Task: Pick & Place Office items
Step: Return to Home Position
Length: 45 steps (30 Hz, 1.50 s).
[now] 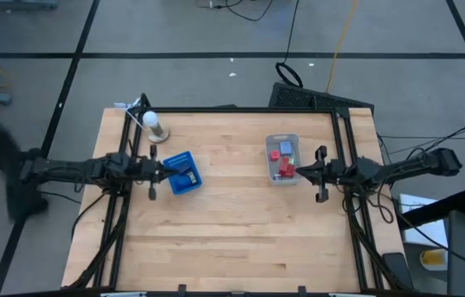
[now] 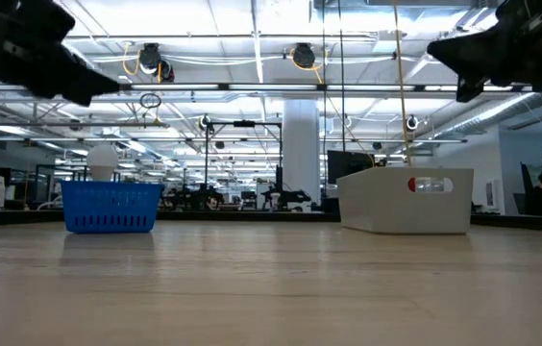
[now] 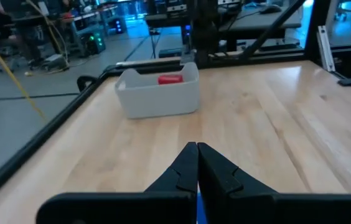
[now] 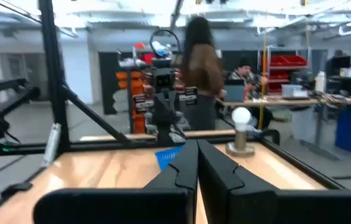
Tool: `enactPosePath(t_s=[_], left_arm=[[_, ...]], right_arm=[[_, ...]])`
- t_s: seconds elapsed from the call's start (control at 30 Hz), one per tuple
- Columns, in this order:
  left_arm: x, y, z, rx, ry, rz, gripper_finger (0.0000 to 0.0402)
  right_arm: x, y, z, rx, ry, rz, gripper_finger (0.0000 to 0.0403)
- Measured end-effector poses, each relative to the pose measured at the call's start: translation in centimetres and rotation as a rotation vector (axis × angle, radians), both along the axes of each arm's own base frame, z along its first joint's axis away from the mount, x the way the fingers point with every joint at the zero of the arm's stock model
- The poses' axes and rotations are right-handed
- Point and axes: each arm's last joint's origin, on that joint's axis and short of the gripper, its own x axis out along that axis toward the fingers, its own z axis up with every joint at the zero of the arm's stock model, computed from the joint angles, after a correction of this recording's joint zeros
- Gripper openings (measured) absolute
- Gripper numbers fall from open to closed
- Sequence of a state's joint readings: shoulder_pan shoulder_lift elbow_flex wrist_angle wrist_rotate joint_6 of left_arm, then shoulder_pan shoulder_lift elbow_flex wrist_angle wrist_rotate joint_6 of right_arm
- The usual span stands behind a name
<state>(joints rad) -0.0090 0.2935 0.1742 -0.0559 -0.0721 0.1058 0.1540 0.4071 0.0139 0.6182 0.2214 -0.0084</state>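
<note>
Table [image 2: 271, 288], wooden: fills the lower half of the low view, bare in the foreground. 2 arms: left gripper [image 3: 196, 154] at centre-left of the high view, tips over the blue tray [image 1: 175, 157], fingers pressed together, empty. The right gripper [image 4: 195, 152] at centre-right is likewise closed on nothing. Clear bin [image 1: 283, 137]: just left of the right gripper's tips, long axis running top to bottom. Office items [image 1: 283, 170]: red and green pieces inside that bin, nearer the right arm; something is left to fetch. Exact count unclear; tray contents partly hidden beneath the left gripper.
</note>
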Motion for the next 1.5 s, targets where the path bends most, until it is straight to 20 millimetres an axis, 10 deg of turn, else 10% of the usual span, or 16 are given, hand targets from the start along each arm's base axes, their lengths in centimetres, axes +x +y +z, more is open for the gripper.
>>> enactPosePath(t_s=[0.27, 1.5], left_arm=[[-0.2, 0.4, 1.9, 0.084, -0.015, 0.018, 0.0002], [-0.4, 2.5, -2.3, -0.039, -0.18, 0.047, 0.0]], right_arm=[[-0.6, -0.7, 0.1, 0.007, -0.011, -0.021, 0.0], [-0.9, -1.5, -0.1, 0.162, 0.003, 0.043, 0.0]])
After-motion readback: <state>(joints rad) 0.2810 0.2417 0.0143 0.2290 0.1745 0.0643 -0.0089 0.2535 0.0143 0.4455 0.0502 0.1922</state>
